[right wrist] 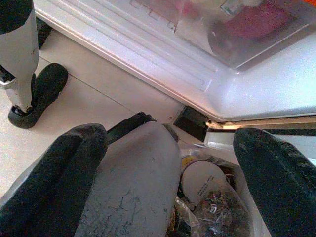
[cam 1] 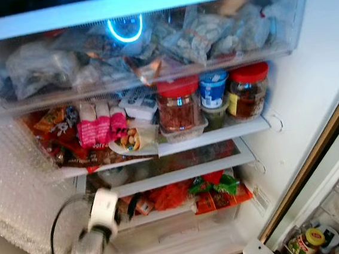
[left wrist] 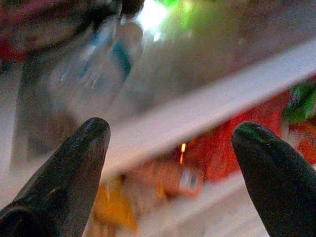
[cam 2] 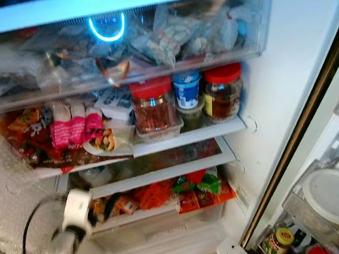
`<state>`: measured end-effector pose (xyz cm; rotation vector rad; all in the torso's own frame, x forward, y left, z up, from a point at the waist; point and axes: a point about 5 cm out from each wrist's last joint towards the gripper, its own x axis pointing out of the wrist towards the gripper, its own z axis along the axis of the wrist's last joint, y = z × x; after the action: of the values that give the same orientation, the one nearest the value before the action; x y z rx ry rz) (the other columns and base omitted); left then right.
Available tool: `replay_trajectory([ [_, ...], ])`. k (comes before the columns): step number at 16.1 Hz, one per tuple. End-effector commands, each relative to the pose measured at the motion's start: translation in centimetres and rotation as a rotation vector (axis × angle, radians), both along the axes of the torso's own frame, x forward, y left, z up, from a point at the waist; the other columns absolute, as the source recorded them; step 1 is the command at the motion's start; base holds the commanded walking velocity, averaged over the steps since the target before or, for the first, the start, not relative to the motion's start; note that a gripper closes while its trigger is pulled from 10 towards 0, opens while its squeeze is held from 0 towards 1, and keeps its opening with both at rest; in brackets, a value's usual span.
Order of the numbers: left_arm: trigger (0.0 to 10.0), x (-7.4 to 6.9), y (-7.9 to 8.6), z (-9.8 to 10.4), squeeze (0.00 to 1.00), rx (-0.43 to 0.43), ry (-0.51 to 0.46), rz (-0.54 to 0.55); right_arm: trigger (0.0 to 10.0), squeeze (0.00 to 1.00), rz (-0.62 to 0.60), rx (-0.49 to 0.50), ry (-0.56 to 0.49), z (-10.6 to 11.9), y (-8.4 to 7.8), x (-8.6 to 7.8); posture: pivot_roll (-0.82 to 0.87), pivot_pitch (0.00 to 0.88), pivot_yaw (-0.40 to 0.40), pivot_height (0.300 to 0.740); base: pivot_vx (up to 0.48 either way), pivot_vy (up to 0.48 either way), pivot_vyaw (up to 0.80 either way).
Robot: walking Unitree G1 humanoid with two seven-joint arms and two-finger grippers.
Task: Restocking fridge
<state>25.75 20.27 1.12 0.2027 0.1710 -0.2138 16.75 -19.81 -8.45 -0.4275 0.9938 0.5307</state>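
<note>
The fridge stands open before me. My left arm (cam 1: 101, 210) reaches into the lower left, at the level of the glass shelf (cam 1: 180, 174). In the left wrist view my left gripper (left wrist: 170, 131) is open, and nothing lies between its fingers. Beyond them are a blurred clear bottle (left wrist: 98, 64), a white shelf edge (left wrist: 207, 103) and red and orange packets (left wrist: 217, 148). My right gripper (right wrist: 170, 136) hangs low and open over the tiled floor (right wrist: 84, 94) by the fridge base. A grey rounded part (right wrist: 133, 182) lies against one finger.
The middle shelf holds two red-lidded jars (cam 1: 179, 105) (cam 1: 249, 89), a blue cup (cam 1: 214, 88) and pink packets (cam 1: 94, 125). A clear drawer (cam 1: 132, 46) of bags sits above. Bubble wrap (cam 1: 19, 189) covers the left wall. The door shelves at right hold a yellow-lidded jar (cam 1: 304, 243).
</note>
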Motion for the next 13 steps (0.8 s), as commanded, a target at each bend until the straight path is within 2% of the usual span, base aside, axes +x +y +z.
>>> replay_trajectory([
  [1, 10.0, -0.6, 0.8, -0.4, 0.00, -0.010, 0.019, 0.049, 10.0, 0.00, 0.003, -0.070, 0.176, -1.6, -1.1, -4.1, -0.05, 0.000, 0.060, 0.639, 0.000, 0.000, 0.00],
  [2, 10.0, -2.0, 1.4, -1.5, 0.00, -0.020, 0.074, 0.093, 10.0, 0.00, 0.003, -0.070, 0.177, -1.6, -1.0, -4.2, -0.05, 0.000, 0.063, 0.639, 0.000, 0.000, 0.00],
  [3, 10.0, -2.6, 1.8, -2.3, 0.00, -0.028, 0.115, 0.128, 10.0, 0.00, 0.002, -0.068, 0.177, -1.7, -1.0, -4.2, -0.05, 0.000, 0.063, 0.639, 0.000, 0.000, 0.00],
  [5, 10.0, -4.2, 3.5, -4.5, 0.00, -0.058, 0.281, 0.289, 10.0, 0.00, 0.001, -0.066, 0.177, -1.7, -0.9, -4.1, -0.05, 0.000, 0.058, 0.639, 0.000, 0.000, 0.00],
  [6, 10.0, -4.5, 3.6, -5.1, 0.00, -0.066, 0.340, 0.315, 10.0, 0.00, -0.001, -0.067, 0.176, -1.6, -0.9, -4.1, -0.05, 0.000, 0.052, 0.639, 0.000, 0.000, 0.00],
  [7, 10.0, -4.5, 3.6, -5.2, 0.00, -0.067, 0.351, 0.318, 10.0, 0.00, -0.001, -0.067, 0.176, -1.6, -0.9, -4.1, -0.04, 0.000, 0.051, 0.639, 0.000, 0.000, 0.00],
  [8, 10.0, -5.5, 3.3, -6.5, 0.00, -0.038, 0.473, 0.328, 10.0, 0.00, -0.004, -0.069, 0.175, -1.6, -0.9, -4.0, -0.04, 0.000, 0.045, 0.639, 0.000, 0.000, 0.00],
  [9, 10.0, -6.0, 3.1, -7.1, 0.00, -0.018, 0.529, 0.322, 10.0, 0.00, -0.003, -0.072, 0.176, -1.6, -1.0, -4.0, -0.05, 0.000, 0.046, 0.639, 0.000, 0.000, 0.00],
  [13, 10.0, -6.7, 2.5, -8.0, 0.00, -0.030, 0.615, 0.365, 10.0, 0.00, -0.013, -0.075, 0.168, -1.5, -1.1, -3.9, -0.05, 0.000, 0.038, 0.639, -0.062, 0.000, 0.00],
])
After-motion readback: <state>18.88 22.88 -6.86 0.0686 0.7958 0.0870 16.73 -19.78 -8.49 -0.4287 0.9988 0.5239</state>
